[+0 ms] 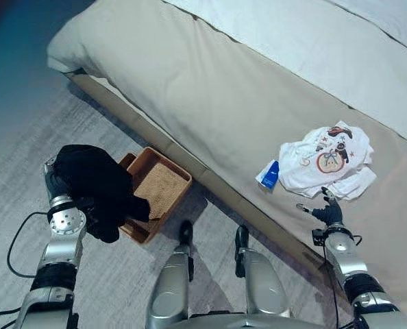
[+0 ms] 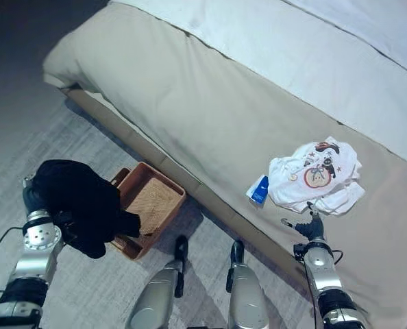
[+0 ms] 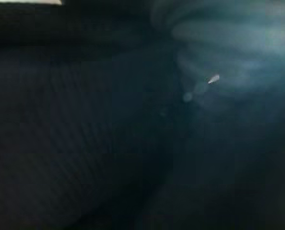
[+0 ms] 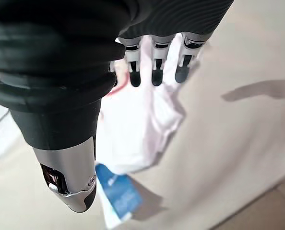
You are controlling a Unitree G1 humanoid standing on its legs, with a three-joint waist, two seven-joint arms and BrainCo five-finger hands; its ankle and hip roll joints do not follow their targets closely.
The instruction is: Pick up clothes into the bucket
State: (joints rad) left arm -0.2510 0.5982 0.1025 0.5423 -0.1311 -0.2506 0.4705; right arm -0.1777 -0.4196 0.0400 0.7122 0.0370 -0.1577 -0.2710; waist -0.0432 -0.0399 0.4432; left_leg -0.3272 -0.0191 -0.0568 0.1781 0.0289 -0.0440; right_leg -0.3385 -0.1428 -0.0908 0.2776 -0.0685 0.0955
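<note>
A black garment [image 1: 94, 181] hangs bunched over my left hand [image 1: 54, 184], just left of the brown woven basket [image 1: 169, 161] on the floor beside the bed; a fold of it reaches over the basket's near left rim. Dark cloth covers the left wrist view. A white printed child's shirt [image 1: 323, 161] with a blue tag [image 1: 270, 173] lies on the beige bed cover. My right hand [image 1: 329, 213] hovers open at the shirt's near edge, its straight fingers [image 4: 154, 67] pointing over the white cloth [image 4: 137, 124].
The bed [image 1: 210, 89] runs diagonally across the view, with a white sheet [image 1: 313, 41] further back. The basket stands against the bed's base on grey carpet [image 1: 25, 137].
</note>
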